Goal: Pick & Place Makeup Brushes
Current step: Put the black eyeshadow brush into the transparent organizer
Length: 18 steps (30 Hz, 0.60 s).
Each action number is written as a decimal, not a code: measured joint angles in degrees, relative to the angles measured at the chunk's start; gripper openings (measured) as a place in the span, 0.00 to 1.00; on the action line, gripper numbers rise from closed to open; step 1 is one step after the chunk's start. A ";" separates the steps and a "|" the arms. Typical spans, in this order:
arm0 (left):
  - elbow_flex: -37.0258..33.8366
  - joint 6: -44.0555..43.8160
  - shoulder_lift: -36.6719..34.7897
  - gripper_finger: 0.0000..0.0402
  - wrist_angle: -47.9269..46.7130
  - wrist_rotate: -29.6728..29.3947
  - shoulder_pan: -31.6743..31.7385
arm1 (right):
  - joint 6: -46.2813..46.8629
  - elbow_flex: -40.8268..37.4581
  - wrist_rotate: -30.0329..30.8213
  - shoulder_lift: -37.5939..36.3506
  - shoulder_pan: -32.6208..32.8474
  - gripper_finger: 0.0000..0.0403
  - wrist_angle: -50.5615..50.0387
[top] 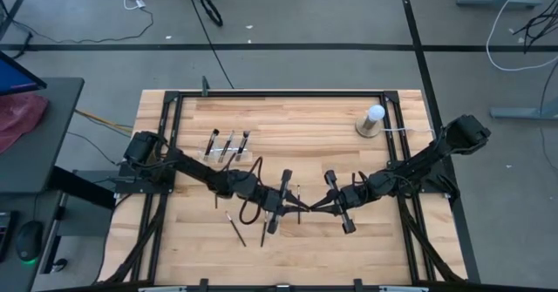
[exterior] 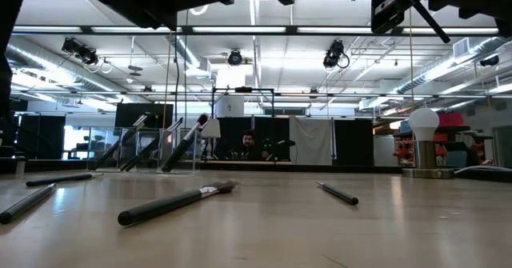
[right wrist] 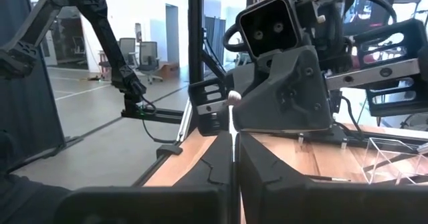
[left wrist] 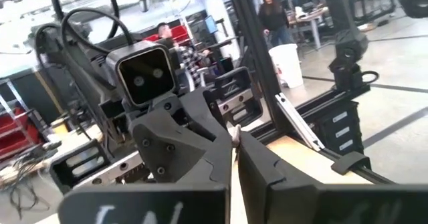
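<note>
My left gripper point(top: 288, 201) and my right gripper point(top: 330, 205) meet tip to tip above the table's middle, both shut on one thin makeup brush point(top: 307, 206) that spans the short gap between them. Only a small pale end of it shows in the wrist views point(right wrist: 232, 97). A clear holder point(top: 228, 149) at the far left has three brushes standing in it, leaning on its rim. Loose brushes lie flat on the table below the grippers point(top: 235, 229) point(top: 265, 232), and they also show in the low view point(exterior: 178, 201) point(exterior: 338, 193). My left gripper pinches the brush between its two fingers, coming about level from the table's left. Only a pale sliver of the brush point(left wrist: 235, 134) shows at the fingertips. The brush is clear of the table. My own fingers hide which part they hold. My right gripper pinches the same brush between its two fingers, coming about level from the table's right. A small rounded pale end point(right wrist: 232, 97) sticks out past the fingertips. The brush is clear of the table. The fingers hide the rest of the hold.
A white ball on a round base point(top: 372, 120) stands at the far right corner. Two more brushes lie at the table's left in the low view point(exterior: 60, 178) point(exterior: 24, 203). People show in the room beyond the table point(left wrist: 271, 13).
</note>
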 joint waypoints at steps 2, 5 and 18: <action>0.00 0.26 0.00 0.03 -0.01 0.70 0.06 | 1.01 0.00 0.02 0.00 -0.02 0.04 -0.15; 0.00 0.13 0.00 0.02 -0.31 0.70 -0.06 | 2.42 0.09 0.06 0.00 -0.03 0.08 -1.29; -0.02 -6.22 -0.11 0.02 -6.71 -7.03 -2.89 | 5.31 -0.02 4.77 -3.50 -0.12 0.39 -13.42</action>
